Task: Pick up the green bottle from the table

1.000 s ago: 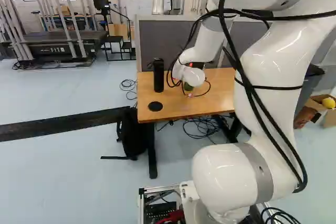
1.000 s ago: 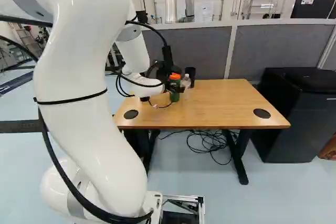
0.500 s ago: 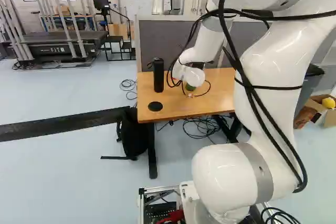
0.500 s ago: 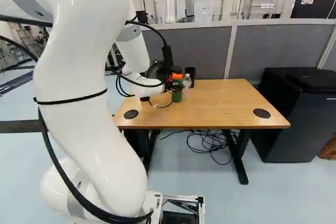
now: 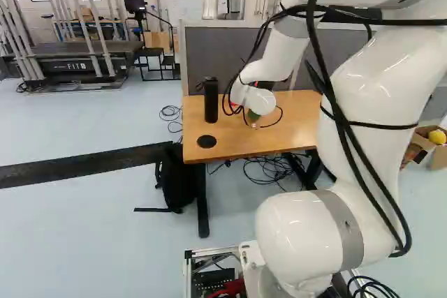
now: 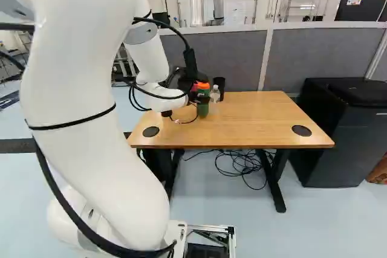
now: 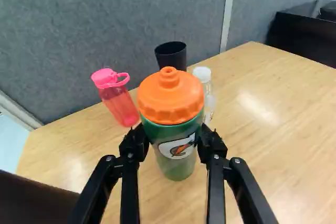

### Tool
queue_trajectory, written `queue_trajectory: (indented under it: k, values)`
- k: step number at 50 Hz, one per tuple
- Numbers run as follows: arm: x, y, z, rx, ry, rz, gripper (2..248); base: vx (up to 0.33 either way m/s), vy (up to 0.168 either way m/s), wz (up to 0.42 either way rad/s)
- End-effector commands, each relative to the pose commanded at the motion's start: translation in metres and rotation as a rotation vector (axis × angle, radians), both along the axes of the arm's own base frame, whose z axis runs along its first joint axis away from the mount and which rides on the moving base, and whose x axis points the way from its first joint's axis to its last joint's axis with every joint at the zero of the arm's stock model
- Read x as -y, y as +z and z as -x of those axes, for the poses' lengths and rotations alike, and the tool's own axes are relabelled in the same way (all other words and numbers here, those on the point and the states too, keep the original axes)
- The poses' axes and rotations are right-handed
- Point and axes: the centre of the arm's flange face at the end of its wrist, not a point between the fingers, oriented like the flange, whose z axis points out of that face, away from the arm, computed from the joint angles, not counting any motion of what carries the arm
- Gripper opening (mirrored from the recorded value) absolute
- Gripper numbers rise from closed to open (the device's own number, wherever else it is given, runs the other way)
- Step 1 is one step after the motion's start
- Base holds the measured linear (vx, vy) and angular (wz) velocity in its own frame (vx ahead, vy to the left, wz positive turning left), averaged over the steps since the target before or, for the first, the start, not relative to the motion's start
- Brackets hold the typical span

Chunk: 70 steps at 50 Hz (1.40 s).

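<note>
In the right base view my gripper (image 6: 195, 96) is at the green bottle (image 6: 203, 109) over the far part of the wooden table (image 6: 254, 122). From the wrist, the gripper (image 7: 169, 142) is shut on the green bottle (image 7: 176, 165), one finger on either side just below its orange lid (image 7: 170, 98). The bottle looks upright; whether its base touches the table cannot be told. My wrist hides most of it in the left base view.
Behind the green bottle are a pink bottle (image 7: 119, 100), a black cup (image 7: 171, 56) and a clear bottle (image 7: 209, 98). A tall black flask (image 5: 211, 100) stands on the table, with a grey partition (image 6: 314, 52) beyond. Cables lie beneath the table.
My arm's large links have swung outward, rightward in the left base view and leftward in the right one. The gripper and green bottle have shifted slightly in the right base view.
</note>
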Motion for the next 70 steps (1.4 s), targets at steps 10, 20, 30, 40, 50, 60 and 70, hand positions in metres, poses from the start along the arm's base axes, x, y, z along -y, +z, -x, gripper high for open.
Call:
queue_trajectory:
  k: [10,20,30,40,50,60,70]
  values:
    - [-0.004,0.011,0.023,0.020,0.010,0.000,116,0.000,0.000,0.000]
    - [-0.007,0.021,0.046,0.043,0.016,0.000,116,0.000,0.000,0.000]
    - [-0.007,0.031,0.069,0.071,0.017,0.000,116,0.000,0.000,0.000]
    - [-0.007,0.039,0.091,0.102,0.016,0.001,116,0.000,0.000,0.000]
    - [-0.006,0.045,0.113,0.132,0.012,0.001,116,0.000,0.000,0.000]
    - [-0.005,0.044,0.129,0.144,0.011,0.001,116,0.000,0.000,0.000]
    - [-0.005,0.044,0.133,0.147,0.011,0.001,116,0.000,0.000,0.000]
